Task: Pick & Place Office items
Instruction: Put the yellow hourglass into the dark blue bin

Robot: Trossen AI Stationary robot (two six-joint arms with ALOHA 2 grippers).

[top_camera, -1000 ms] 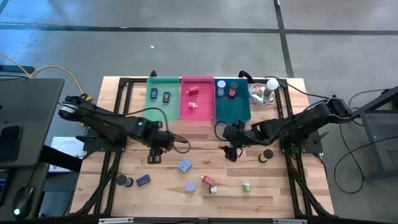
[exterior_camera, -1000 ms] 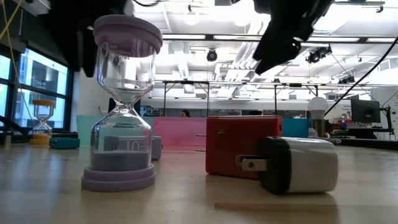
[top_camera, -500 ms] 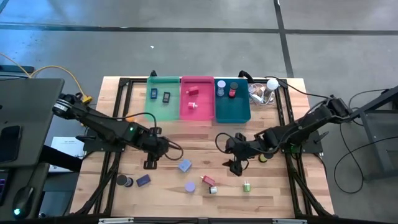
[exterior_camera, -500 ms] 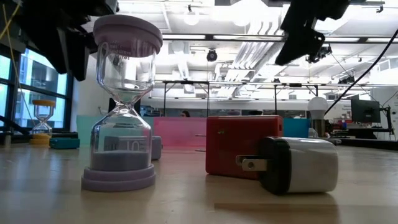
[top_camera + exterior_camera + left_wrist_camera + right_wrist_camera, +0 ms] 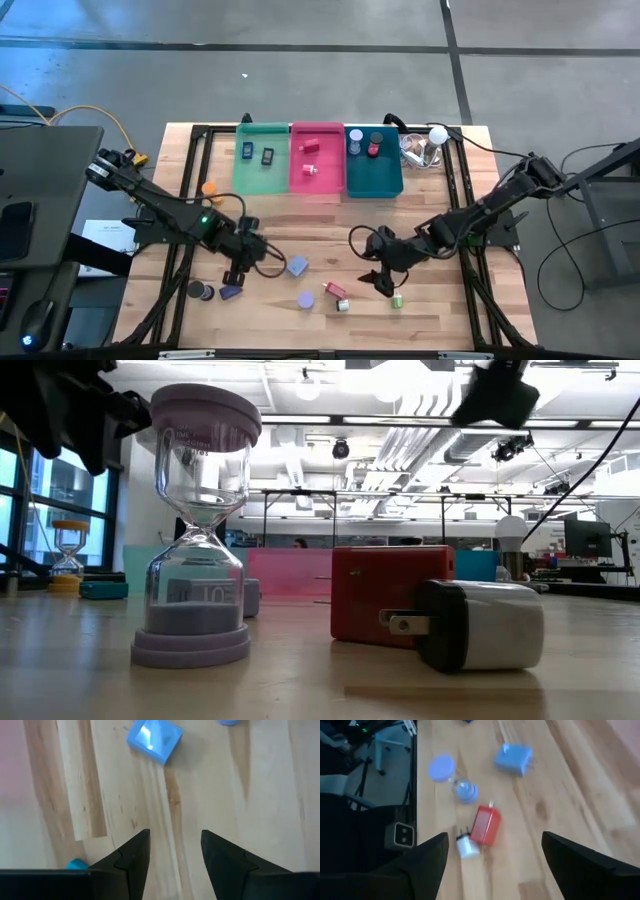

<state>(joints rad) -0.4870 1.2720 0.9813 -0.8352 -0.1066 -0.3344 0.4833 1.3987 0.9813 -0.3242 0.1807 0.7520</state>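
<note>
The wooden surface (image 5: 320, 220) holds three bins at 12 o'clock. The left hand (image 5: 238, 277), empty and half open, hangs at 8 o'clock beside a blue block (image 5: 297, 266). The right hand (image 5: 385, 285), empty and wide, hangs at 5 o'clock near a red plug (image 5: 334, 290).

my two dark fingers (image 5: 131, 860) stand apart with bare wooden table (image 5: 210, 785) showing between them, nothing in my grip. ahead of me, a blue block (image 5: 154, 739) lies flat on the boards, well apart from my fingertips. a small blue scrap (image 5: 77, 864) peeks out just beside one finger, too hidden to tell what it is.
</note>
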